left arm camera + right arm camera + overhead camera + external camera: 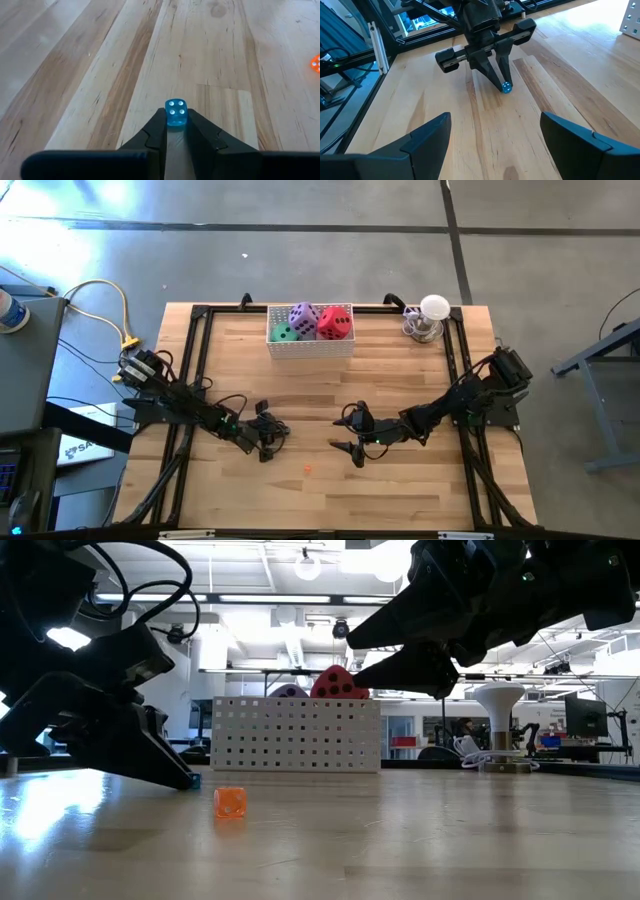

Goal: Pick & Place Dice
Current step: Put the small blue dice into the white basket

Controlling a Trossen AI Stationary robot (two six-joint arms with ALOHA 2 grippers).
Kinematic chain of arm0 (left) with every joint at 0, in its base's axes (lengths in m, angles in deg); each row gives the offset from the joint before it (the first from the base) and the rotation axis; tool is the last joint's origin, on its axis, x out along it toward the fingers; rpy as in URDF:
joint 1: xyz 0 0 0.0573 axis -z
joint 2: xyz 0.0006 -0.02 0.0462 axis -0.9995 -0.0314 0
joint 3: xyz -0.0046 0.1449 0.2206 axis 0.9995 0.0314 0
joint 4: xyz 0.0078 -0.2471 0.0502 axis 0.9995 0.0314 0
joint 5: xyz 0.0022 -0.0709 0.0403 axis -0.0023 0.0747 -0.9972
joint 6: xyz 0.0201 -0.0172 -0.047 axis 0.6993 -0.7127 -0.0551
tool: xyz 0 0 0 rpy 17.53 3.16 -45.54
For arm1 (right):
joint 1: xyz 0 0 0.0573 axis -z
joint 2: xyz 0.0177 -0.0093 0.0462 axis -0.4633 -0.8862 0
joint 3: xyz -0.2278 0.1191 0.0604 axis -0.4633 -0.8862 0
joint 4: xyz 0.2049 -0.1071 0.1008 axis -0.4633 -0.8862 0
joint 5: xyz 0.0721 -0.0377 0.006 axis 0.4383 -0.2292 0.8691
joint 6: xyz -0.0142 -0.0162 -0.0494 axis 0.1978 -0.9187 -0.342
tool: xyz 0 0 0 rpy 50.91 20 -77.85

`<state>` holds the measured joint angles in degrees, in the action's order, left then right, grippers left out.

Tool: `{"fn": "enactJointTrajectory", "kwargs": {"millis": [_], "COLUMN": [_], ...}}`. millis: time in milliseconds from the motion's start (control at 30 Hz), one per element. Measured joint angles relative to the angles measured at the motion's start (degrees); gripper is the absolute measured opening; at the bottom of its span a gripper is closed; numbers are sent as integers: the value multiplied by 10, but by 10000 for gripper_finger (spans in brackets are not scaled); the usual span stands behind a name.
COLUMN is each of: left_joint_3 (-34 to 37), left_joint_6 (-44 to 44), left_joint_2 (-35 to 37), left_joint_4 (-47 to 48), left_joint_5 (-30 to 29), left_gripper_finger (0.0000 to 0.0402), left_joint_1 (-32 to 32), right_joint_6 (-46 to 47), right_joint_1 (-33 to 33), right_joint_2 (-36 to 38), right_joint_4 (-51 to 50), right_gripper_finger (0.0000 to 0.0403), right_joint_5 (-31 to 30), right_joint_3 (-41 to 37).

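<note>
Down at the left gripper point(175, 131), pinched between the very tips of its two dark fingers point(152, 135), a tiny blue die point(176, 113), four pale pips facing up, jutting just past the fingertips and sitting at or barely above the wooden table point(90, 85); whether touching the boards, cannot tell. Seen from the right wrist too: same blue die point(506, 88) clamped at the point of the left gripper point(499, 80), tips angled down onto the planks. Located left of the table's middle, toward the near edge in the high view, left gripper point(268, 442). A little off to one side, apart from the fingers, a small orange die point(230, 803) lying loose on the table, also showing as an orange speck point(307, 470) nearer the front edge, between the two arms. Right gripper point(352, 448) hovering clear of the table point(400, 500) just right of centre, fingers point(427, 135) spread wide, holding nothing. Against the far edge, at its middle, a white perforated basket point(310, 346) carrying the big soft dice: green cube point(286, 332), purple cube point(303, 317) and red cube point(335, 323), packed together, red and purple rising above the rim. Near the far right corner, a white round-topped stand point(431, 317).
</note>
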<state>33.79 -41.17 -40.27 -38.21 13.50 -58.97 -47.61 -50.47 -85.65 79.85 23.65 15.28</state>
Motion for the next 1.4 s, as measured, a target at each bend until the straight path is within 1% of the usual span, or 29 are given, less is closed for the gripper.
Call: {"fn": "enactJointTrajectory", "kwargs": {"millis": [100, 200, 333, 400, 500, 600, 733, 867, 1000, 1167, 1300, 1400], "left_joint_3": [0, 0, 0, -6, -23, -51, -109, -166, -200, -204, -204, -205], "left_joint_6": [0, 10, 78, 138, 266, 376, 490, 568, 588, 554, 523, 522], "left_joint_2": [0, -1, -1, -2, -1, -1, 0, 0, -4, -4, -14, -32], "left_joint_4": [-3, -11, -40, -66, -97, -105, -111, -111, -105, -85, -77, -86], "left_joint_5": [-3, -19, -33, -54, -94, -117, -127, -129, -129, -128, -114, -82], "left_gripper_finger": [48, 47, 45, 45, 45, 45, 45, 45, 45, 44, 44, 44], "left_joint_1": [0, 1, 5, 10, 18, 25, 33, 34, 26, 13, 4, -3], "right_joint_6": [0, 0, 2, 16, 50, 77, 112, 156, 166, 148, 146, 146], "right_joint_1": [0, 0, 0, 0, 0, 8, 24, 38, 39, 33, 34, 34], "right_joint_2": [0, 0, 0, 0, 0, 0, 0, 0, 0, 0, 0, 0], "right_joint_4": [0, 0, 1, 1, 1, 1, 18, 18, 18, 19, 19, 18], "right_gripper_finger": [300, 300, 300, 300, 300, 300, 300, 300, 300, 300, 300, 300], "right_joint_5": [0, 0, 0, 0, 10, 47, 107, 126, 124, 116, 109, 108], "right_joint_3": [0, 0, 0, 0, 0, 0, 0, 0, 0, 0, 0, 0]}}
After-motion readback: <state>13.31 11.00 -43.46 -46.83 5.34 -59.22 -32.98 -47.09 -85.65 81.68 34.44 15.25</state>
